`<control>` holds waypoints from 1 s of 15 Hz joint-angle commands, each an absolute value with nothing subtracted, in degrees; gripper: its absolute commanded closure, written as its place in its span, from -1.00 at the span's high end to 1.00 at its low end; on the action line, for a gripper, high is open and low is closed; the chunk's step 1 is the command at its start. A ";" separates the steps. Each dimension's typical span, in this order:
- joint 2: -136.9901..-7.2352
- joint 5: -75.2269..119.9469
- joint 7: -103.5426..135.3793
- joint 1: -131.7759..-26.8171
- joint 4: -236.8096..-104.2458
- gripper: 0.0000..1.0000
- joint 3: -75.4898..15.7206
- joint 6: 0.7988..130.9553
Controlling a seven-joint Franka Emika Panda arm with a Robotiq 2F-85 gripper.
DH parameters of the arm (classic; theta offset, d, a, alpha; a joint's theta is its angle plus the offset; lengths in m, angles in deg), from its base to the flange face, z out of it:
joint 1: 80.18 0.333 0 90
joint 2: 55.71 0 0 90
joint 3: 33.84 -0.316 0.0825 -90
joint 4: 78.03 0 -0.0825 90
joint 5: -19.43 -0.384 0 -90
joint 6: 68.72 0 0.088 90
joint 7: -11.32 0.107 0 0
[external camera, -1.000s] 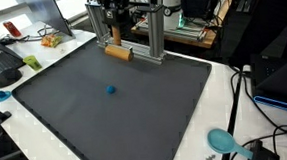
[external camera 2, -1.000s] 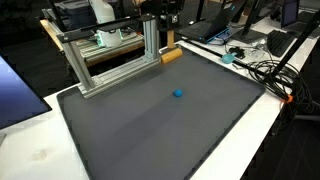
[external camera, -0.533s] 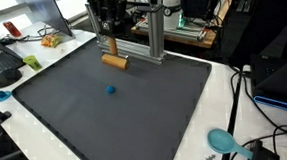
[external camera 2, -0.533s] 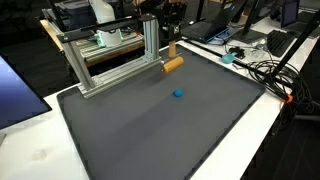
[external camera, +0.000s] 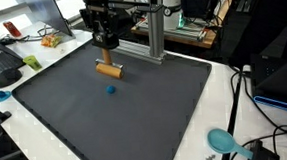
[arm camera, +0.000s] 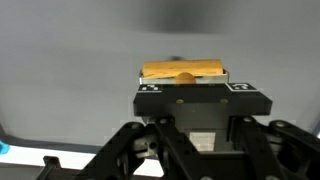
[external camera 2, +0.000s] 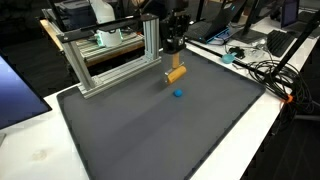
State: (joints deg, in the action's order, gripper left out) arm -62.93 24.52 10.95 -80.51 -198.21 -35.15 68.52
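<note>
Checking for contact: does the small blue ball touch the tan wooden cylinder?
No, bare dark grey mat shows between the small blue ball and the tan wooden cylinder.

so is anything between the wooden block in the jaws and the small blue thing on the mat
Nothing visible. The wooden block hangs near the small blue thing, with only bare mat between them.

Bright, even room light comes from overhead; the dark mat (external camera: 135, 111) takes it without glare and shadows are soft. Both exterior views are coarse and slightly grainy. In the wrist view the claw (arm camera: 184, 76) and its wooden block (arm camera: 160, 70) look soft, the background a grey blur.
</note>
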 commanded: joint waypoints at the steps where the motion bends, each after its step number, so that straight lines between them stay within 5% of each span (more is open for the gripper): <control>1: -66.22 25.21 9.03 -80.29 -194.28 -0.56 -34.60 69.23; 15: -72.59 24.17 6.28 -80.66 -190.95 -0.56 -34.50 71.02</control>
State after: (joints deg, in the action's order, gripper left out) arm -71.67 24.53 7.80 -80.52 -192.59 -34.63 71.02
